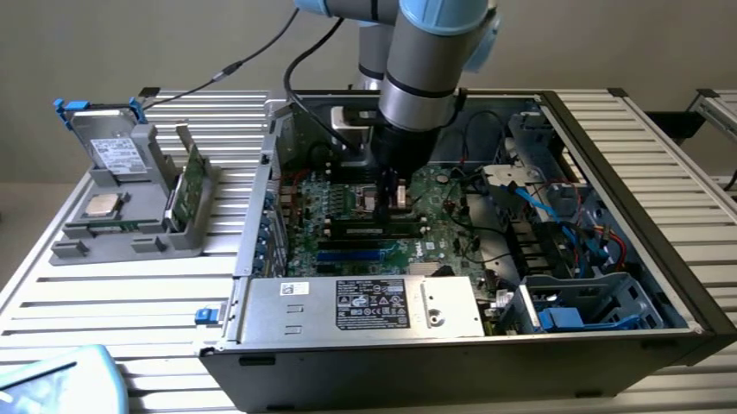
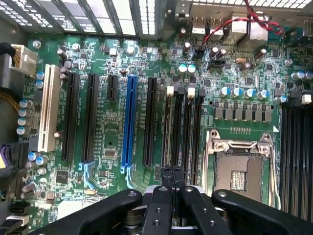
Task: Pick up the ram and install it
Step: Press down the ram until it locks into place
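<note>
The gripper (image 1: 389,191) hangs inside the open computer case (image 1: 645,181), low over the motherboard (image 1: 444,220), with the arm (image 1: 429,60) coming down from above. In the wrist view the two fingers (image 2: 172,177) are pressed together and nothing is seen between them. Their tips stand just at the near end of the group of four black memory slots (image 2: 183,129), which lie between the long black expansion slots and the open processor socket (image 2: 239,169). One of these slots, the one beside the expansion slots, seems to carry a thin stick, the ram (image 2: 167,128), standing upright in it with white latches at its far end; I cannot tell if it is fully seated. So the ram lies directly in front of the closed fingertips, very near or touching them. In the exterior view, a grey holder (image 1: 127,211) stands on the slatted table (image 1: 138,302), at that view's left of the case, and it holds a hard drive (image 1: 116,153), a green circuit card (image 1: 190,185) and a small silver processor chip (image 1: 103,205).
</note>
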You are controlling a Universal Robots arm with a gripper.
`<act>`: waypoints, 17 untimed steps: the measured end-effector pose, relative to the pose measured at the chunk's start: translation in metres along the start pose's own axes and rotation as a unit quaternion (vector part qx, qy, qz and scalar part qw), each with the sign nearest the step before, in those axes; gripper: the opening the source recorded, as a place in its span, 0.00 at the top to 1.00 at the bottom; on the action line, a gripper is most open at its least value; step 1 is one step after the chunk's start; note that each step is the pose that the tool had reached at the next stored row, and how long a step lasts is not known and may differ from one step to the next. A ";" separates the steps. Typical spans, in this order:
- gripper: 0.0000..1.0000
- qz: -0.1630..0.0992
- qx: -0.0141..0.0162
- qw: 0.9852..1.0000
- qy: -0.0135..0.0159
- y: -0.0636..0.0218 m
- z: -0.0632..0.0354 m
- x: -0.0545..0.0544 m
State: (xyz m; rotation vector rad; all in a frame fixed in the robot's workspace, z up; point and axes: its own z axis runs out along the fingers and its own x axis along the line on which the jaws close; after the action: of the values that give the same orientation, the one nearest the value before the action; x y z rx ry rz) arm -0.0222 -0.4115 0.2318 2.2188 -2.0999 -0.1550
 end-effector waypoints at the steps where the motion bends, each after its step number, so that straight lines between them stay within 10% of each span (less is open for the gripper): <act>1: 0.89 0.000 0.000 1.000 0.000 0.0020 -0.0005 0.000; 17: 0.89 0.000 0.000 1.000 0.000 0.0186 0.0036 0.000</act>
State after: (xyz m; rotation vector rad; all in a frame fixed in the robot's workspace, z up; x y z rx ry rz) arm -0.0411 -0.4124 0.2306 2.2184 -2.0992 -0.1557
